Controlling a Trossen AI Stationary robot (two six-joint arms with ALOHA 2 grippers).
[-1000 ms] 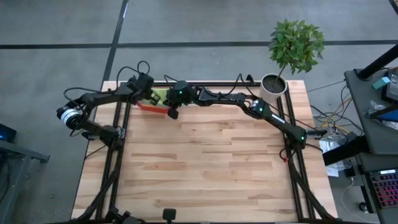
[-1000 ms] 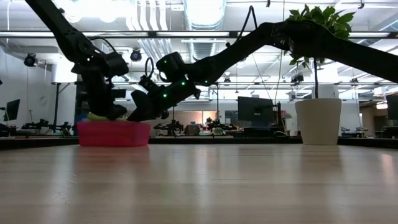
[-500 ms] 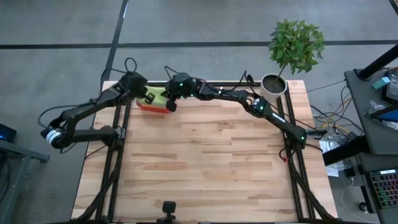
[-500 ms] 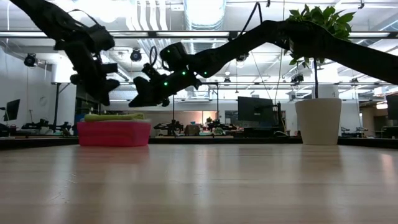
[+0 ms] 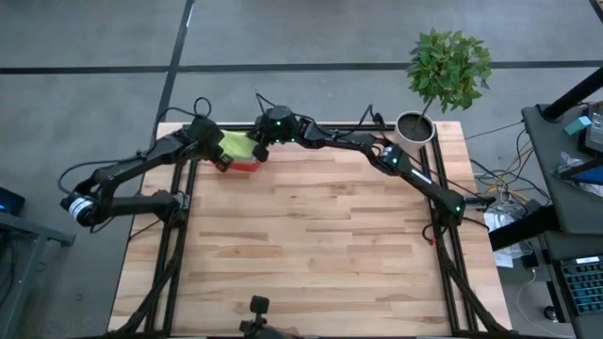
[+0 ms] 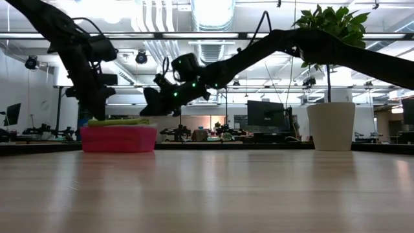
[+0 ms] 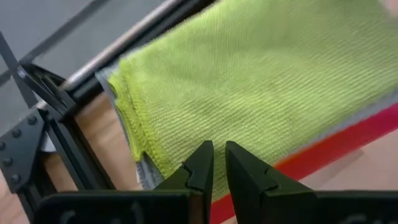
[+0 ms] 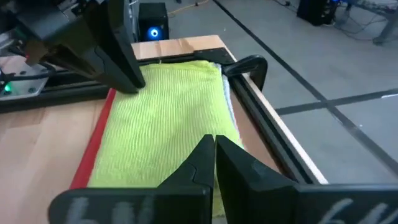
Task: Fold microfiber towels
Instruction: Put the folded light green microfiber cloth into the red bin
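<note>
One folded lime-green microfiber towel [image 8: 165, 124] is seen lying flat on top of the stack inside the pink-red rectangular plastic bin [image 6: 118, 138], which is set near the far left corner of the wooden table [image 5: 311, 245]. Beneath it, only a thin grey edge [image 7: 144, 177] of another cloth is shown at one side; how many towels are stacked under it cannot be told. No loose or unfolded towel is seen anywhere else on the table, so the folding is judged to be finished or nearly so, with little left beyond clearing the arms away.

The left gripper [image 7: 214, 163] is held just above the near edge of the bin, its fingers almost pressed together with only a narrow slit between them, and nothing is pinched. The right gripper [image 8: 213, 149] is held over the far side of the same bin, its fingers pressed fully together and empty. In the low view both grippers are seen raised clear of the towel stack. A potted plant [image 5: 443, 75] is stood at the far right corner.
</note>
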